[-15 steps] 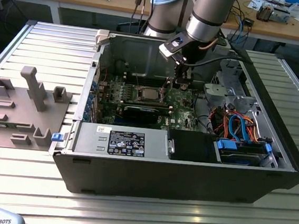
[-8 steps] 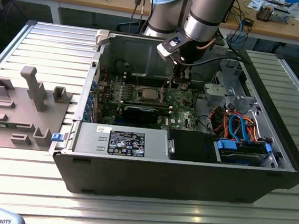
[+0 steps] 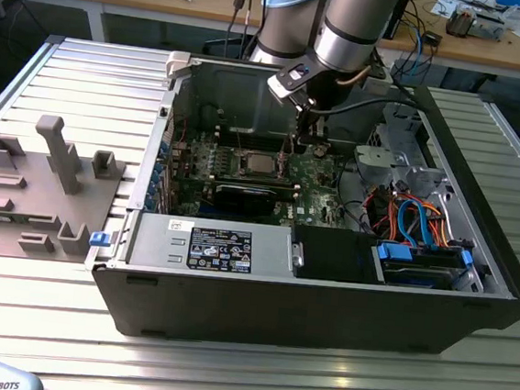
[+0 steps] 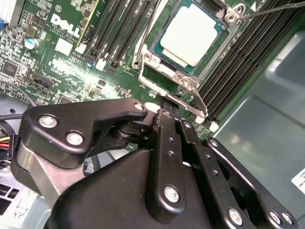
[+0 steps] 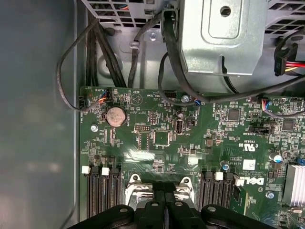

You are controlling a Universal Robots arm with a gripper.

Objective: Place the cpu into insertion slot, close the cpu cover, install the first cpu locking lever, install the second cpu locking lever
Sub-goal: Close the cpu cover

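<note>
Two fingers together at the slot's edge

The gripper (image 4: pixel 167 110) has its fingers drawn together with no gap showing, tips at the silvery rim of the insertion slot (image 4: pixel 187 85). Whether they pinch anything I cannot tell. The cpu (image 4: pixel 190 31) lies flat in that slot, metal top up. Black memory slots (image 4: pixel 240 62) flank it on the green board (image 5: pixel 162 114). In the first wrist view, black cables (image 5: pixel 174 62) hang across from a metal drive cage (image 5: pixel 224 38), near a coin battery (image 5: pixel 115 116). In the exterior view the arm (image 3: pixel 350 28) reaches down into the open computer case (image 3: pixel 323 303).
</note>
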